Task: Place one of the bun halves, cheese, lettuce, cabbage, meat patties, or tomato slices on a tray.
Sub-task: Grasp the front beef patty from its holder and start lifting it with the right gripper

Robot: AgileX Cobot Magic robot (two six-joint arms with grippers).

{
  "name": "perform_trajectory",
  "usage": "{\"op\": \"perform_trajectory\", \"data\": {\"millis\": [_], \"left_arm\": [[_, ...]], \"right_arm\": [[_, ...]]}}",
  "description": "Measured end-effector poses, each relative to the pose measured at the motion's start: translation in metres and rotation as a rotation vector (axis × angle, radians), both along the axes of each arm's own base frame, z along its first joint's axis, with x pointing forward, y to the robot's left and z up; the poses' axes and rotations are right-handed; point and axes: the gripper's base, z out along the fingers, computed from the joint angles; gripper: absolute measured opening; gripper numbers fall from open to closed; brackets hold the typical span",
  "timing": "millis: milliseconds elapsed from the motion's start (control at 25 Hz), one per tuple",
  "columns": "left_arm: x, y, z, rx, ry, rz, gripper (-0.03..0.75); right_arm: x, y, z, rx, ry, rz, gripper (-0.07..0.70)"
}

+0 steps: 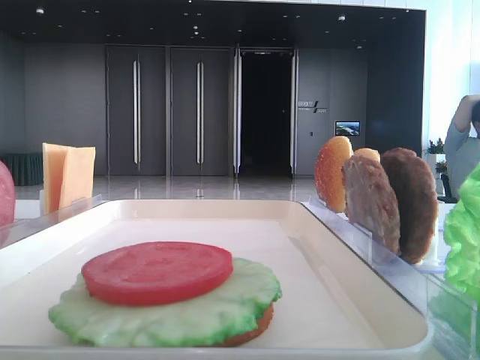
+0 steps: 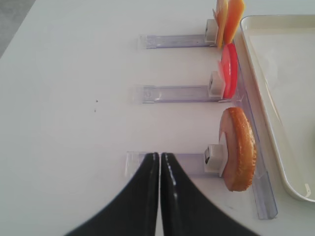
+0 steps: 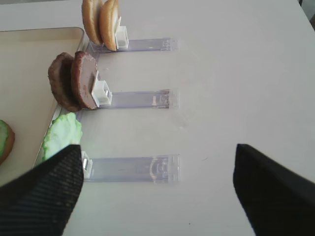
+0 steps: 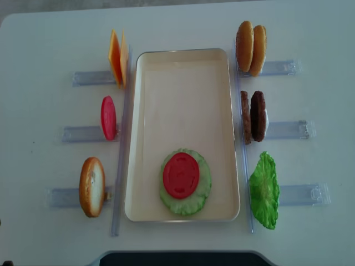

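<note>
On the cream tray lies a stack: a tomato slice on green lettuce, with a bun half under it. Two meat patties stand upright in the holder right of the tray, the greyish one nearer the tray and the darker one behind it. My right gripper is open and empty above a clear holder, with the patties up to its left. My left gripper is shut on nothing, beside a bun half. Neither gripper shows in the exterior views.
Clear acrylic holders flank the tray: cheese, a tomato slice and a bun half on the left, two bun halves and a lettuce leaf on the right. A person sits far behind.
</note>
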Motion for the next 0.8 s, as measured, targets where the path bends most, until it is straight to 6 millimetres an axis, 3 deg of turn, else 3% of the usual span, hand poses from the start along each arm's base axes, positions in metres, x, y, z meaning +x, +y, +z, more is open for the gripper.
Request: {"op": "perform_trajectory", "data": {"millis": [800], "left_arm": [[0.0000,0.0000,0.0000,0.000,0.000,0.000,0.000]], "right_arm": [[0.0000,0.0000,0.0000,0.000,0.000,0.000,0.589]]}}
